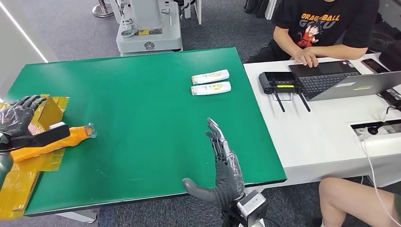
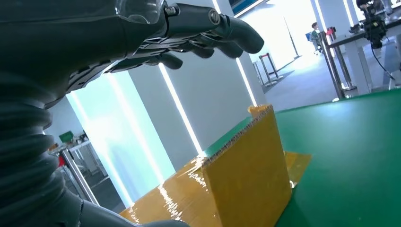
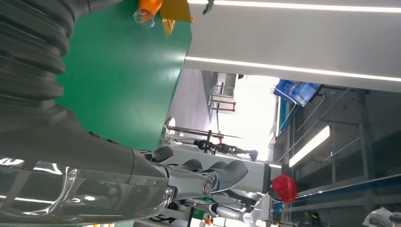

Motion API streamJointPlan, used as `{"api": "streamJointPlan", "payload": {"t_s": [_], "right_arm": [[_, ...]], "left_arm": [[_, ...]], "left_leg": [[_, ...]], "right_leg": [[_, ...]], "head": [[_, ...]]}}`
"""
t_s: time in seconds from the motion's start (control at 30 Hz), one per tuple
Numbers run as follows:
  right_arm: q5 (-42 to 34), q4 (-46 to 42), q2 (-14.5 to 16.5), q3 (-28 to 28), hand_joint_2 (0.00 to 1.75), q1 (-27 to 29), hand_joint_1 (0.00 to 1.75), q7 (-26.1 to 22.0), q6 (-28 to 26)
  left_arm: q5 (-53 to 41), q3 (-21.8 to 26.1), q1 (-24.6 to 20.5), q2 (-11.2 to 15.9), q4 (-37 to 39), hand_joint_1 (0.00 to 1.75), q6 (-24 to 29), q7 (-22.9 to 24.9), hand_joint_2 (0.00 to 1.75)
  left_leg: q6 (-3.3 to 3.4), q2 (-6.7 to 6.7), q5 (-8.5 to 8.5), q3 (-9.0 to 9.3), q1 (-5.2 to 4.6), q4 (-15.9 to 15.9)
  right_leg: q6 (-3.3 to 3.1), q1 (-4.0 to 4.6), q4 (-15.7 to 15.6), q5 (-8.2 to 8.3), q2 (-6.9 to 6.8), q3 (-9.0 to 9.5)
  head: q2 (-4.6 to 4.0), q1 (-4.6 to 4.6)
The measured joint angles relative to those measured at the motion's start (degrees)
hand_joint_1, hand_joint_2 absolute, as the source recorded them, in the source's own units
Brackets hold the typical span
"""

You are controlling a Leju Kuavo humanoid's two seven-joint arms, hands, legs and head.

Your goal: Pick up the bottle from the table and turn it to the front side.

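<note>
An orange bottle [image 1: 61, 140] with a clear cap [image 1: 90, 130] lies on its side at the left edge of the green table [image 1: 142, 109], resting on yellow-taped cardboard [image 1: 26, 175]. My left hand [image 1: 18, 118] hovers over the bottle's base end with fingers spread; its thumb crosses above the bottle. In the left wrist view the fingers [image 2: 208, 33] hold nothing above the cardboard flap [image 2: 246, 175]. My right hand [image 1: 223, 165] stands open and flat at the table's front edge, empty. The bottle's cap [image 3: 144, 15] appears far off in the right wrist view.
Two white tubes [image 1: 211, 82] lie side by side at the table's back right. A white desk [image 1: 331, 127] to the right holds a laptop [image 1: 350, 82] and a controller [image 1: 279, 81], with a seated person [image 1: 321, 28] at it. A grey machine base [image 1: 149, 28] stands behind the table.
</note>
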Motion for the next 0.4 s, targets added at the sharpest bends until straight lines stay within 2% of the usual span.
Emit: {"api": "streamJointPlan", "payload": {"t_s": [0.13, 0.3, 0.4], "right_arm": [[0.0, -0.8, 0.0, 0.0, 1.75, 0.2, 0.00, 0.7, -0.3], [0.0, -0.9, 0.0, 0.9, 1.75, 0.0, 0.00, 1.1, -1.3], [0.0, -0.8, 0.0, 1.5, 1.75, -0.1, 0.00, 0.9, -2.3]], "left_arm": [[12.3, 1.6, 3.3, -1.0, -6.9, 0.00, 7.3, -2.5, 1.75], [33.1, 4.1, 9.3, -5.7, -21.1, 0.00, 13.7, -5.9, 1.75], [42.9, 4.2, 11.5, -8.1, -26.5, 0.00, 16.5, -9.1, 1.75]], "left_leg": [[-0.01, -0.02, 0.00, 0.00, -0.02, 0.0], [-0.01, -0.04, -0.02, -0.01, -0.04, 0.0], [0.01, -0.05, -0.03, -0.01, -0.04, 0.0]], "right_leg": [[0.00, -0.02, 0.0, 0.00, -0.01, 0.00], [0.02, -0.04, -0.1, 0.01, -0.03, 0.04], [0.02, -0.04, -0.1, 0.01, -0.04, 0.04]], "head": [[0.00, 0.00], [0.00, 0.01], [0.00, 0.01]]}}
